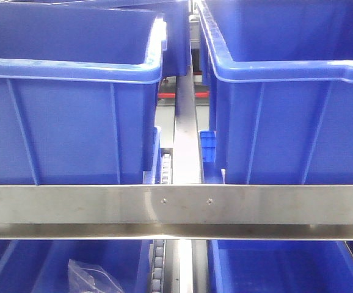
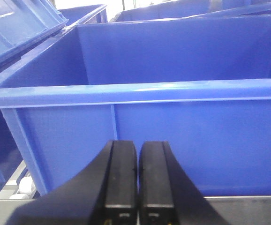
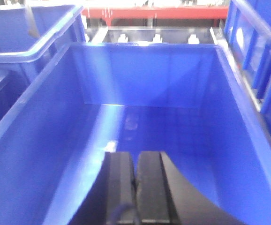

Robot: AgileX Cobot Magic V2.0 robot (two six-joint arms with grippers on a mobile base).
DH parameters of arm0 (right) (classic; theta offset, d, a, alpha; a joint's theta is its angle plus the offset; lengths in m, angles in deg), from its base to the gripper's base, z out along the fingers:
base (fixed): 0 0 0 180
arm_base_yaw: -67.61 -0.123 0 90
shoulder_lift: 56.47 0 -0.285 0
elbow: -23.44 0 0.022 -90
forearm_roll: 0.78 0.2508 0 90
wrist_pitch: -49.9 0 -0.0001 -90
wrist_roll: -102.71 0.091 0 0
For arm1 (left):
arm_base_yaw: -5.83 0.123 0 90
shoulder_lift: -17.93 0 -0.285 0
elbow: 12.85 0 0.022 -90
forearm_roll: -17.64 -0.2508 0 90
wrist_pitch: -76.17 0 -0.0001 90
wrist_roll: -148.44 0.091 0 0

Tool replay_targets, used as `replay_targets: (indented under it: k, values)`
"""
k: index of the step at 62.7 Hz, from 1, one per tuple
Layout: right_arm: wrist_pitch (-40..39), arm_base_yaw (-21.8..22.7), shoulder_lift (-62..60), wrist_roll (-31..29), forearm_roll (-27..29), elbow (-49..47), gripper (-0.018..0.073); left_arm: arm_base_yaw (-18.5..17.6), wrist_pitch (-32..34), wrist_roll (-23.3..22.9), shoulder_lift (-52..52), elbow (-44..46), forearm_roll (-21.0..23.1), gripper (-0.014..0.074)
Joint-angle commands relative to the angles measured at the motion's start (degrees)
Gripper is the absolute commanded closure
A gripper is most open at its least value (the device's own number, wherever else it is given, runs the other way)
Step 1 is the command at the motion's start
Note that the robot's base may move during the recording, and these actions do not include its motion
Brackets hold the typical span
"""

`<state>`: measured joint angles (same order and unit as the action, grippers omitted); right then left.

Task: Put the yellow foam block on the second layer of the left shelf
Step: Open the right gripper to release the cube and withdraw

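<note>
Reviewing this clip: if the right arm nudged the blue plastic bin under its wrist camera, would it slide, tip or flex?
The blue plastic bin looks empty, so it is probably light and might slide easily. Its wide, flat floor suggests tipping is unlikely. The thick rolled rim hints at stiff walls, though thin plastic could flex slightly. The right gripper has its jaws closed, holding nothing.

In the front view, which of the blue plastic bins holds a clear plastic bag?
The lower-left blue plastic bin, below the steel shelf rail. A crumpled clear plastic bag lies in it; the lower-right blue bin shows no bag.
</note>
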<state>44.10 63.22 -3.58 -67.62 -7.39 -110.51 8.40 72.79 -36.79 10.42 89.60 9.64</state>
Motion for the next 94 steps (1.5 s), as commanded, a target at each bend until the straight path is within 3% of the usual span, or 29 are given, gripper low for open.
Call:
replay_targets:
  k: [1,14,34,77,86,94]
  values:
    - [-4.7,0.1,-5.3,-0.1,-0.6,2.4,0.0532,0.1,4.7,-0.3,1.1,-1.3,0.3,0.0460]
    - [-2.8,0.1,-20.0,-0.1,-0.6,12.3,0.0532,0.1,4.7,-0.3,1.1,-1.3,0.3,0.0460]
    - [12.2,0.1,-38.7,-0.1,-0.6,15.1,0.0532,0.1,4.7,-0.3,1.1,-1.3,0.3,0.0460]
    - [12.3,0.1,-39.4,-0.3,1.0,16.5,0.0532,0.1,4.7,-0.3,1.1,-1.3,0.3,0.0460]
    - [12.0,0.1,-40.1,-7.7,7.7,19.7,0.0532,0.1,4.7,-0.3,1.1,-1.3,0.3,0.0460]
    - [10.6,0.1,-43.0,-10.6,8.6,23.1,0.0532,0.1,4.7,-0.3,1.1,-1.3,0.3,0.0460]
